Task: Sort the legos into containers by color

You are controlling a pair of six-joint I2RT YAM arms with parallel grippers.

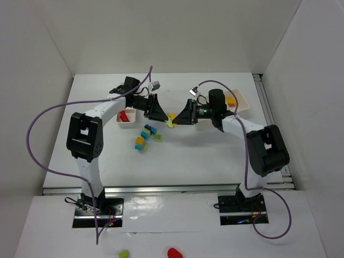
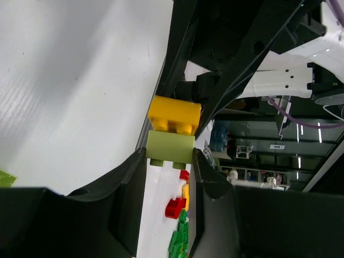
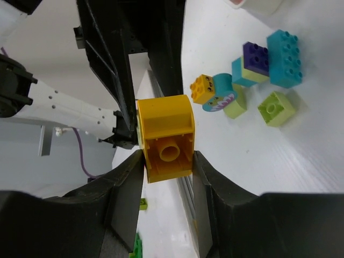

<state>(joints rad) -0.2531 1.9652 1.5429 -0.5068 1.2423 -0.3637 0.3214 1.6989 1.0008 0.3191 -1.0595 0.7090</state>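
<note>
With left gripper [image 2: 169, 159], clamps green brick [image 2: 170, 144]; with right gripper [image 3: 167, 161], grips yellow brick [image 3: 164, 126] stacked on it, aloft over table [image 1: 204, 156]. Risks, if pulled askew, a slipped grip and dropped pair among loose bricks [image 1: 146, 134].

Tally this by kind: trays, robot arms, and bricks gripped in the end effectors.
White trays: 3
Robot arms: 2
Held bricks: 2, the yellow brick and the lime green brick
Total: 7
</note>
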